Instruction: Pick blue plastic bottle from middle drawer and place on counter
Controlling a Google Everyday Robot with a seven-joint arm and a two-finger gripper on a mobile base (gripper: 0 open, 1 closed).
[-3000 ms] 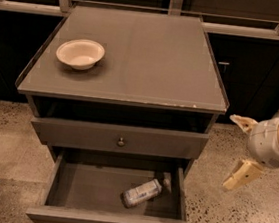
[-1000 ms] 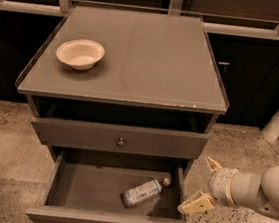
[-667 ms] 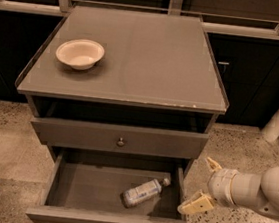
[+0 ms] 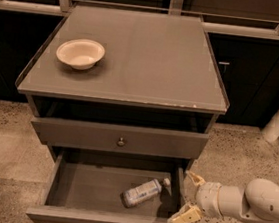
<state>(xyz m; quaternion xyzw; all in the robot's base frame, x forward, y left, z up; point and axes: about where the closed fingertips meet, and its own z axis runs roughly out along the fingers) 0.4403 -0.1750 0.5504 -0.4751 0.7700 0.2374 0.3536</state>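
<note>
Surface (image 4: 150,59) is offering open room above the pulled-out drawer (image 4: 83,187) for the bottle.
End effector (image 4: 190,198) is hovering released, fingers spread, at the drawer's right wall. Bowl (image 4: 80,53) is sitting back-left. Bottle (image 4: 143,193) is lying on its side inside, cap toward that wall, leaving tight room.

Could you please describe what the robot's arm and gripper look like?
The arm is smooth, rounded and off-white, with a lighter ringed wrist. The gripper, beside the right wall of the open drawer, has two short pale-yellow jaws, spread apart. No cables or markings show.
</note>
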